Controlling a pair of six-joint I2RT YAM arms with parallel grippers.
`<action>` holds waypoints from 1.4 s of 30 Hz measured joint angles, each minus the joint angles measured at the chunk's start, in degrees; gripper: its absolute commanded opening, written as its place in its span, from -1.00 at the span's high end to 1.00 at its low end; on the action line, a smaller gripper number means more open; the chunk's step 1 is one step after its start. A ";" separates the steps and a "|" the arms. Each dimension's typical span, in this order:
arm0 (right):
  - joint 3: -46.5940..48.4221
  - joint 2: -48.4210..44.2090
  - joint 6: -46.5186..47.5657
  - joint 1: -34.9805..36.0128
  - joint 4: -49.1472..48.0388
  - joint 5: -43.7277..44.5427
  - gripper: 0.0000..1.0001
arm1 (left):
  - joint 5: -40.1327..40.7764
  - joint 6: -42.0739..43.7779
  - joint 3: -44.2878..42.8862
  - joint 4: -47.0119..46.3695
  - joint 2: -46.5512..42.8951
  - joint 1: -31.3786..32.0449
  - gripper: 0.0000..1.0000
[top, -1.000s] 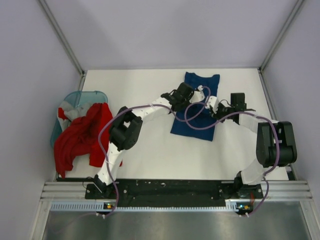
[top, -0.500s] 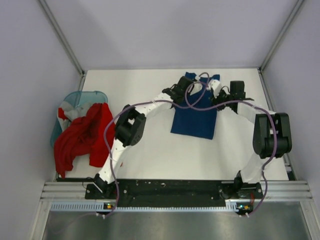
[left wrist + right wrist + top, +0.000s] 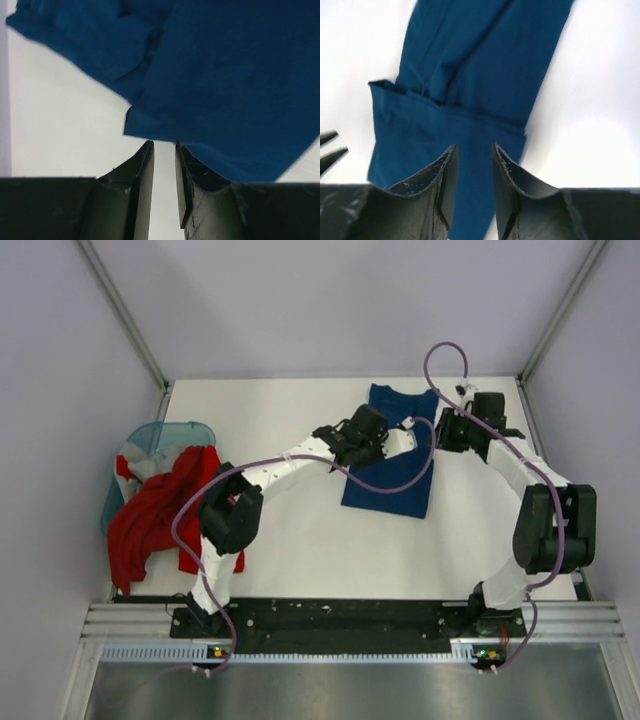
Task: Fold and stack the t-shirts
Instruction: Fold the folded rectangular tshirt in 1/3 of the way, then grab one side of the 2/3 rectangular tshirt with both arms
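Mid-fold, I judge: my left gripper (image 3: 163, 145) and right gripper (image 3: 473, 147) hang slightly spread, empty, over the navy t-shirt (image 3: 395, 485). Next, pinch its six-o'clock hem.

Navy t-shirt (image 3: 385, 502): soft matt cloth, few creases. Red t-shirt (image 3: 150, 520): matt cloth, rumpled. Basket (image 3: 165, 432): translucent teal plastic. Tabletop (image 3: 300, 530): white, matt, smooth. Right claw (image 3: 474, 147): black plastic, scuffed.

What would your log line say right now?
blue shirt: partly folded, on table | left hand: open, empty | right hand: open, empty | red shirt: spilling from basket, unfolded
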State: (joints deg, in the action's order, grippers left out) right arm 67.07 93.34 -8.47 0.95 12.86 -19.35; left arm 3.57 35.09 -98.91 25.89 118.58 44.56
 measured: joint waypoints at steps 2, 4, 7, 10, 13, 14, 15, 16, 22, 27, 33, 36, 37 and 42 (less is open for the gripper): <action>-3.13 -0.63 -4.31 0.00 1.16 -1.27 0.55 | -3.23 -0.07 0.57 1.14 -1.44 1.66 0.43; -5.33 -0.50 -7.72 0.02 1.88 -1.64 0.56 | -6.27 -0.33 0.68 1.49 -1.60 2.69 0.42; -7.43 0.87 -11.72 0.02 1.57 -2.54 0.55 | -9.09 -0.46 1.03 3.10 -0.98 2.78 0.42; -7.56 4.87 -13.99 0.02 0.42 -3.32 0.52 | -9.38 -0.44 1.07 3.58 0.87 2.69 0.42; -7.56 10.03 -15.47 0.02 -0.35 -3.43 0.48 | -8.15 -0.09 1.25 3.87 3.98 2.69 0.41; -7.41 11.21 -16.33 0.00 -0.63 -4.59 0.45 | -7.67 0.04 1.33 3.85 4.87 2.69 0.41; -6.93 11.39 -16.79 -0.11 -0.72 -4.72 0.41 | -6.93 0.26 1.53 3.87 5.97 2.71 0.40; -6.86 11.39 -16.98 -0.11 -0.94 -4.63 0.35 | -6.54 0.50 1.70 3.93 6.84 2.71 0.39; -6.27 9.68 -13.29 -0.02 0.13 -6.62 0.07 | -6.38 0.90 2.80 2.95 6.43 2.82 0.23; -9.84 -4.83 0.61 0.17 -0.15 -9.35 -0.09 | -11.02 3.26 12.13 2.93 -2.60 2.54 0.17; -17.09 -22.03 23.15 2.95 -1.42 -8.02 -0.14 | -13.99 10.36 21.75 0.02 -12.33 2.56 0.15; -17.31 -19.26 32.35 7.30 2.71 -2.80 -0.13 | -14.16 13.03 25.62 -2.21 -12.22 2.80 0.15; -17.31 -17.35 34.69 8.90 4.72 -1.29 -0.12 | -14.01 13.55 26.38 -2.54 -12.02 2.89 0.15; -17.31 -11.41 39.17 14.05 15.56 2.91 -0.12 | -13.16 16.35 28.98 -5.22 -11.80 3.30 0.16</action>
State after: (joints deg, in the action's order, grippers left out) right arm 49.76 81.93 30.70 15.00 28.42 -16.45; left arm -9.58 51.44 -69.93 20.67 106.78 47.86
